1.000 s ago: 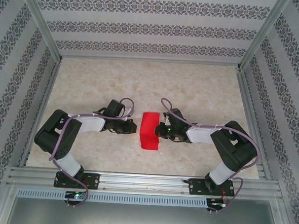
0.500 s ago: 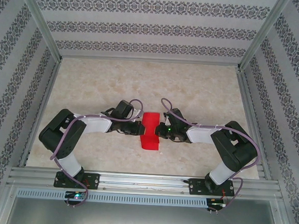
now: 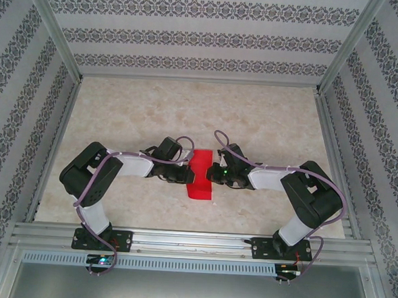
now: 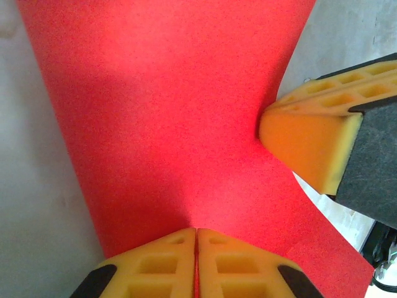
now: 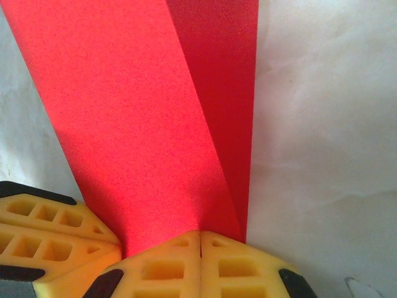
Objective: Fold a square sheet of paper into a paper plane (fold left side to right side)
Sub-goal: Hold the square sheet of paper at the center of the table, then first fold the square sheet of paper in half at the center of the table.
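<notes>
Red paper sheet (image 3: 199,176), folded into a narrow strip, lay mid-bench (image 3: 268,119) toward the near edge. The left fingers (image 4: 155,270) pressed on it near its left edge and the right fingers (image 5: 161,273) pressed on it near its right edge, their tips close together.

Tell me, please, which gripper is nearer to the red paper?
Neither: both touch it. The left gripper presses on the red paper near its left edge, the right gripper near its right edge.

Matt, finely grainy red paper (image 4: 161,112)
</notes>
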Controlling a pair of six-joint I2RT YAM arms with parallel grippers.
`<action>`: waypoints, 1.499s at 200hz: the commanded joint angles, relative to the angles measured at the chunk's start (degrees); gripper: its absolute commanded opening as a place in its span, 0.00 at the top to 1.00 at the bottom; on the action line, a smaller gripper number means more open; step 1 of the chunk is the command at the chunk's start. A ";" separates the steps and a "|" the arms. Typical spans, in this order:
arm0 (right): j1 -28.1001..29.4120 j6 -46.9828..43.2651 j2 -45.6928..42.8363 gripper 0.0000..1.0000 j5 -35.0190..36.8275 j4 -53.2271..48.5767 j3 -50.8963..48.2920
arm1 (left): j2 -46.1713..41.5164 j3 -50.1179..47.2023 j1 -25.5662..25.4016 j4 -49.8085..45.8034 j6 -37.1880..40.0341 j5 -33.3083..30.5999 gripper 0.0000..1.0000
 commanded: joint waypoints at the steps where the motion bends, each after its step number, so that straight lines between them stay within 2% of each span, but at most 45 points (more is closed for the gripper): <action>1: -0.10 -1.59 0.04 1.00 1.99 -7.63 -0.77 | 1.01 0.06 -0.92 -1.19 -0.11 -2.52 0.92; 71: -0.02 -2.02 -3.65 1.00 -3.80 -2.80 2.71 | 1.56 0.83 -1.07 -2.61 0.06 -2.76 0.92; 145: 0.24 0.98 5.13 1.00 -7.74 7.70 6.37 | 1.53 1.09 -1.09 -3.29 0.16 -2.63 0.92; 216: 0.44 2.07 10.40 1.00 -3.35 5.51 6.70 | -0.52 -0.44 -1.18 -4.65 0.31 -1.81 0.92; 300: -0.93 2.80 12.39 1.00 -2.28 4.25 4.31 | -9.77 -6.83 -1.53 -11.46 1.49 -1.84 0.92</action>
